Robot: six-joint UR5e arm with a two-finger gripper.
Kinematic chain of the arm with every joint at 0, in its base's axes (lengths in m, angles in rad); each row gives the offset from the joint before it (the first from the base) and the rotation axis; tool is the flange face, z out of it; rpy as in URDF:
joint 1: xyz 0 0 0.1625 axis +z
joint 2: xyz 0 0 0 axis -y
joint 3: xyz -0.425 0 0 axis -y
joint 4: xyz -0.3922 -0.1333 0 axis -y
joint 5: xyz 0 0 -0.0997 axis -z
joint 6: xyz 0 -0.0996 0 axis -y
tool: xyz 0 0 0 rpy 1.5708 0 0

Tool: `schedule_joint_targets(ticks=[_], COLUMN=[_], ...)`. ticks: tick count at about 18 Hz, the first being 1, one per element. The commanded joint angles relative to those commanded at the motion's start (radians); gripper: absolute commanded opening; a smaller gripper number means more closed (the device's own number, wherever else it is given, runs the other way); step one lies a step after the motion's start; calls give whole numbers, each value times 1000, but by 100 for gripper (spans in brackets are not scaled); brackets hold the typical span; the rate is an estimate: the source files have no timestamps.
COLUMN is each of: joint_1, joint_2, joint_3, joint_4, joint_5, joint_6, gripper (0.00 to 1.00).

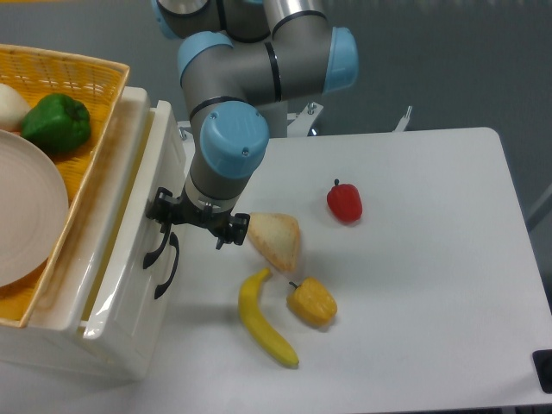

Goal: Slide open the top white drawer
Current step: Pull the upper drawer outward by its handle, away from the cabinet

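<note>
The glossy white plastic top drawer (129, 259) sat at the left of the frame, its front standing a little out from the cabinet body, with a narrow gap showing along its upper edge. Its curved black handle (153, 252) lay under the black two-finger gripper (164, 217), whose fingers appeared hooked at the handle's upper end; whether they were clamped or apart could not be told. A second matching black handle (168, 269) sat just beside it. On top of the cabinet rested a yellow wicker basket (82, 78) holding a green pepper (56, 123) and a pale plate (26, 216). On the white surface (431, 285) lay a tan bread wedge (276, 240), a yellow banana (263, 321), a yellow pepper (312, 301) and a red pepper (345, 202).
</note>
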Motion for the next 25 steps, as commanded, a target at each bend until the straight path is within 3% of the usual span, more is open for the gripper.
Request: schedule_joint_targets(ticks=[25], joint_1=[31], joint_2=[-3], joint_3=[11], joint_4=[0], joint_5=[34], joint_6=[29], gripper=[100])
